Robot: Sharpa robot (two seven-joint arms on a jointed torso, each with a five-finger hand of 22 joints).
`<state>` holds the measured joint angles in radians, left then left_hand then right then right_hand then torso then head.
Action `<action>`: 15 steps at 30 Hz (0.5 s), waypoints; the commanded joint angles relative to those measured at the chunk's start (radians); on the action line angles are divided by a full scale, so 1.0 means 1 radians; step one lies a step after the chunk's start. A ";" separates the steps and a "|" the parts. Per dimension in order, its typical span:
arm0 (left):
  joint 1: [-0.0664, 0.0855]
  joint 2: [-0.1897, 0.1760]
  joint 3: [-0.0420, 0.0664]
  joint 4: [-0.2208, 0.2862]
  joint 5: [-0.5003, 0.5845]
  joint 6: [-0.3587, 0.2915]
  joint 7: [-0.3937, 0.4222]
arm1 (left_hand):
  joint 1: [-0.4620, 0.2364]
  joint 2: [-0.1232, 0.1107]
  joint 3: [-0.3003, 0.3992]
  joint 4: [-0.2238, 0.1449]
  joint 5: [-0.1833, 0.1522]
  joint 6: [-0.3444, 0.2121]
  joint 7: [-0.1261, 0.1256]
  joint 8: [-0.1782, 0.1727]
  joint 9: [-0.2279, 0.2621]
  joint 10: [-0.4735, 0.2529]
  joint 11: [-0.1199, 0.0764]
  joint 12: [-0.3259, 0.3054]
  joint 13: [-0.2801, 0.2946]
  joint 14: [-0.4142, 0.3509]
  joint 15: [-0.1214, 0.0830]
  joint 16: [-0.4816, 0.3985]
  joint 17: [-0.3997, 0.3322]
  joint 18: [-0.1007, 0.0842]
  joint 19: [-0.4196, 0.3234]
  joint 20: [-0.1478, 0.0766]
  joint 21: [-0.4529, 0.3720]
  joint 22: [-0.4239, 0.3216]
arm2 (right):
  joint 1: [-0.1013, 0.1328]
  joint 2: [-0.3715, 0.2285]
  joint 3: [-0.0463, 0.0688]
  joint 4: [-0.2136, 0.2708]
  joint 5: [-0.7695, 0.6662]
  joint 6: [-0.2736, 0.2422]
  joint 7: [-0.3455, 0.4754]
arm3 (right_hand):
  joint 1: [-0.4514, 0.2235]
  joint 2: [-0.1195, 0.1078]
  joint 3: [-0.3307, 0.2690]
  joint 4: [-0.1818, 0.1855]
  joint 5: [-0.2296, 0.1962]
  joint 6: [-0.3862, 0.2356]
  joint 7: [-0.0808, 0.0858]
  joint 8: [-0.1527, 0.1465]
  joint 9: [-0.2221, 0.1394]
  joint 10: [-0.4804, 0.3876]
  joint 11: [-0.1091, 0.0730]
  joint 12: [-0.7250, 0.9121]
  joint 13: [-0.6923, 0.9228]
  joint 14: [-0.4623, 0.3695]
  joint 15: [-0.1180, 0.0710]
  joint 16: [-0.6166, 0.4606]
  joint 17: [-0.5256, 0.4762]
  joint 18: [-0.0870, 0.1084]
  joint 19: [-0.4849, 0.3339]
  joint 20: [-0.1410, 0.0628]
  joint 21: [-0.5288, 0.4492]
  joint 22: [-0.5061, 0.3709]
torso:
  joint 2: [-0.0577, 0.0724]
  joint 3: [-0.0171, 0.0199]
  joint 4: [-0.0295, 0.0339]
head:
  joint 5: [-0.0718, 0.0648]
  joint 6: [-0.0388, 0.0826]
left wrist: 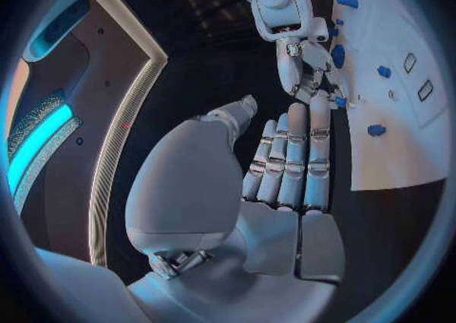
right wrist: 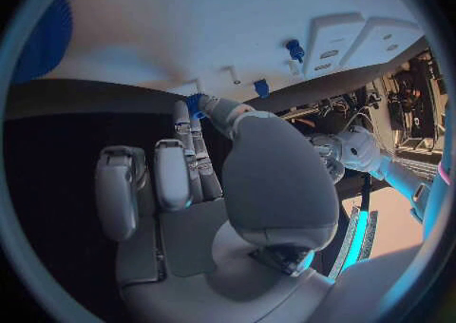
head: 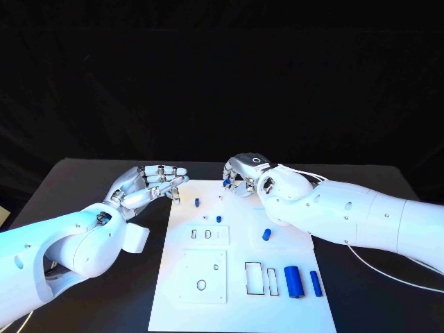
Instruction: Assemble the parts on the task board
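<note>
My right hand (head: 250,173) pinching a small blue part (head: 226,182) at the task board (head: 240,305) far edge — my left hand (head: 147,184) empty, fingers apart.

I am working in what looks like a robotics lab or test cell. A black table (head: 92,177) stands against a black backdrop (head: 222,76), and a white task board (head: 177,277) with cut-out slots lies on it, a bench set up for trials. In the right wrist view I see racks of equipment with cabling (right wrist: 413,102) at the edge.
</note>
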<state>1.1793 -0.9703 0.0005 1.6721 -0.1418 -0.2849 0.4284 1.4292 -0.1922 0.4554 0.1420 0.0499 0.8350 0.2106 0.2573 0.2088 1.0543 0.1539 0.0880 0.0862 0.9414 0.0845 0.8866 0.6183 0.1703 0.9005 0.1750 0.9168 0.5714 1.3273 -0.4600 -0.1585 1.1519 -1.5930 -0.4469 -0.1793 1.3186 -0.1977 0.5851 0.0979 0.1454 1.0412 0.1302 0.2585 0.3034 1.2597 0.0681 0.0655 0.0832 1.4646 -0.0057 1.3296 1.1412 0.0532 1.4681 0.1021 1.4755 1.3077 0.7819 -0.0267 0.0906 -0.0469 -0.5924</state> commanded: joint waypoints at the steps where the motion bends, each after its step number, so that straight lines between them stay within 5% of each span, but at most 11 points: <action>1: 0.003 0.002 0.001 0.002 0.004 0.017 0.004 | 0.006 0.002 0.006 -0.001 0.001 -0.008 0.001 -0.006 0.002 -0.009 -0.001 -0.005 -0.001 -0.003 -0.001 0.005 -0.001 0.013 -0.006 0.003 0.006 0.001 | -0.001 0.003 0.000 -0.002 -0.006 0.035 0.005 | -0.004 0.004 0.002 0.004 0.004 0.006 0.003 0.003 0.003 0.006 0.001 -0.001 0.001 0.033 -0.005 0.004 -0.002 -0.019 0.021 -0.007 0.004 0.120 | 0.000 -0.0005 0.0001 | 0.000 -0.001; 15: 0.004 0.002 0.001 0.001 0.004 0.016 0.003 | 0.006 0.002 0.006 -0.001 0.001 -0.008 0.001 -0.006 0.002 -0.009 -0.001 -0.005 -0.001 -0.003 -0.001 0.005 -0.001 0.013 -0.006 0.003 0.006 0.001 | -0.003 0.011 -0.001 -0.009 -0.002 0.045 0.006 | -0.007 0.002 0.001 0.006 0.004 0.005 0.003 0.003 0.004 0.006 0.001 -0.002 0.001 0.032 -0.004 0.003 -0.004 -0.019 0.019 -0.007 0.002 0.117 | 0.002 -0.0007 0.0022 | 0.000 0.000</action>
<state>1.1813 -0.9702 0.0005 1.6716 -0.1415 -0.2847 0.4268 1.4292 -0.1922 0.4554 0.1420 0.0499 0.8350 0.2106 0.2573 0.2096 1.0543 0.1539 0.0880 0.0862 0.9414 0.0845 0.8866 0.6183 0.1699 0.9005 0.1750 0.9167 0.5712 1.3257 -0.4501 -0.1585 1.1449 -1.5903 -0.4222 -0.1778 1.3186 -0.1978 0.5850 0.0978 0.1452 1.0394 0.1317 0.2571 0.3060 1.2597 0.0681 0.0655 0.0830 1.4646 -0.0057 1.3295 1.1374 0.0532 1.4681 0.1021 1.4755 1.3076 0.7836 -0.0273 0.0922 -0.0464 -0.5935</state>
